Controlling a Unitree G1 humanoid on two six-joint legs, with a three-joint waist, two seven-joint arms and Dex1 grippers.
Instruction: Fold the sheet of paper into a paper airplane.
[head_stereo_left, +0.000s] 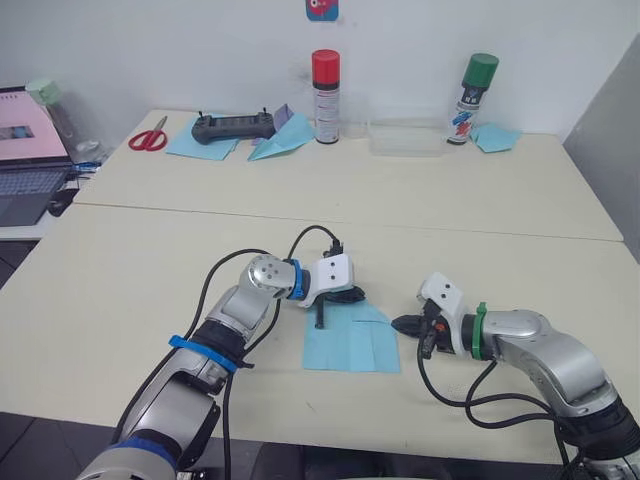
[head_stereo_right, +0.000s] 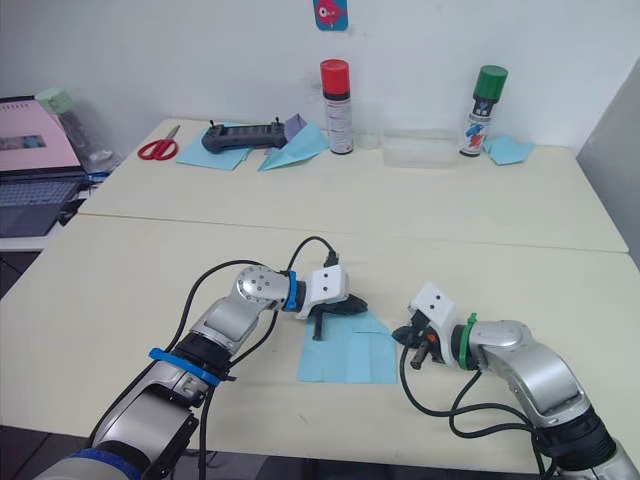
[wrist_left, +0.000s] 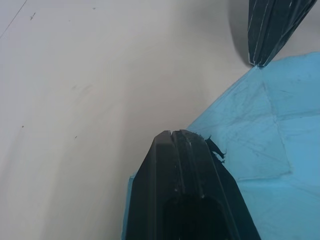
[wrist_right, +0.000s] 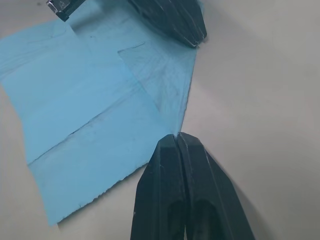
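Thin light-blue creased sheet of paper (head_stereo_left: 351, 341) lies flat on the cream tabletop (head_stereo_left: 140, 270), near the front edge, between the two arms. One far corner is folded over into a flap, crease lines visible across the rest.

Left gripper (head_stereo_left: 350, 297) sits at the sheet's far edge, black fingers (wrist_left: 187, 185) pressed together, tips down on the paper edge. Right gripper (head_stereo_left: 402, 324) is just beside the sheet's right edge, fingers (wrist_right: 187, 190) together, tips touching the edge, nothing held.

Far side of tabletop: red scissors (head_stereo_left: 150, 137), black handheld controller (head_stereo_left: 233, 126) on flat blue sheets, bigger blue paper dart (head_stereo_left: 281, 146), red-capped spray can (head_stereo_left: 326, 97), green-capped spray can (head_stereo_left: 471, 98). Laptop (head_stereo_left: 30, 155) w/ pink screen at far left.
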